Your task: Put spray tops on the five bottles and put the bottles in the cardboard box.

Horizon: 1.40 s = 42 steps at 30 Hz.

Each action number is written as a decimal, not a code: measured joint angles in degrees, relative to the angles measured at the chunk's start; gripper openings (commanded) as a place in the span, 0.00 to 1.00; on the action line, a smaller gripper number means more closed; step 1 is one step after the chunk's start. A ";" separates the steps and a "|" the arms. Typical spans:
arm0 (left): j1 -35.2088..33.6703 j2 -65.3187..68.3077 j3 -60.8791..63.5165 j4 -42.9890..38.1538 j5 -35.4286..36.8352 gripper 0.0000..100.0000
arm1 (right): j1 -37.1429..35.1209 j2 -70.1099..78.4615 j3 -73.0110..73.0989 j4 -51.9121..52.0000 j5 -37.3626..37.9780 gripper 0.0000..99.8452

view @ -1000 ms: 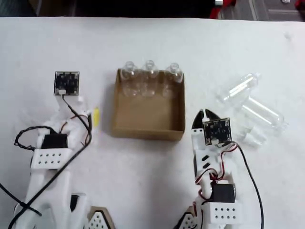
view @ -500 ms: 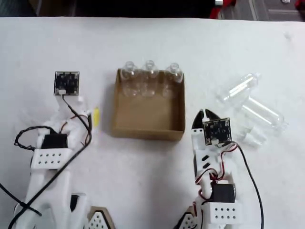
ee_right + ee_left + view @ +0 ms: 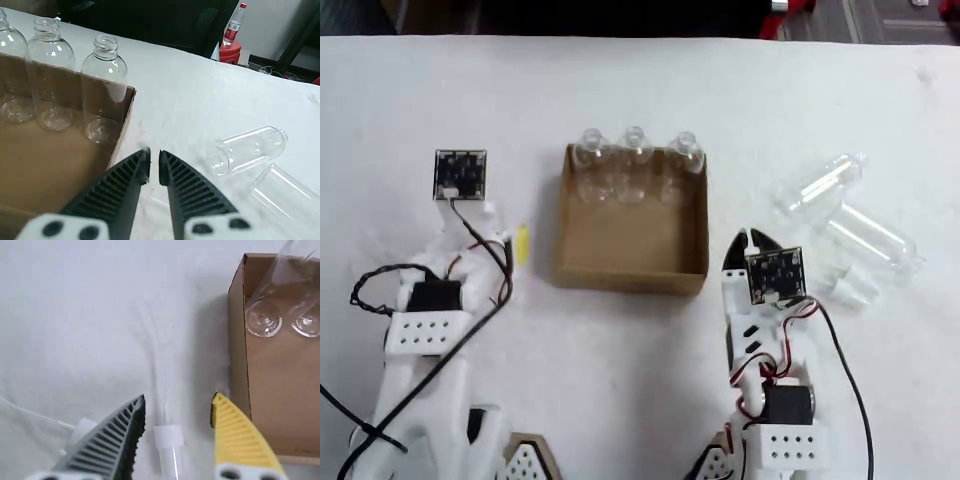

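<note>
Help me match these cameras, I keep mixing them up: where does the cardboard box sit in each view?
High view: the cardboard box lies in the middle of the table.
Left wrist view: the box is close beside the yellow finger of the left gripper.
Right wrist view: the box lies beside the right gripper, its inside showing.
Shared landmark: the upright clear bottles standing in a row inside the box.

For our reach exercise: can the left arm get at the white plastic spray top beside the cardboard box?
Probably yes: the left gripper hangs open astride the white plastic spray top, nothing between.
</note>
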 measured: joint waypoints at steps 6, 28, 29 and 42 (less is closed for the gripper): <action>0.00 0.00 0.00 0.00 0.00 0.20 | 0.00 0.00 0.00 0.00 0.00 0.02; 0.00 0.00 3.16 -6.42 0.00 0.20 | 4.92 0.97 -8.97 5.45 -0.44 0.01; 0.00 0.00 3.43 -6.95 0.00 0.20 | 4.92 2.55 -10.46 5.45 -0.62 0.01; 0.00 0.00 3.60 -7.30 0.00 0.20 | 11.60 52.75 -56.18 16.62 -5.71 0.01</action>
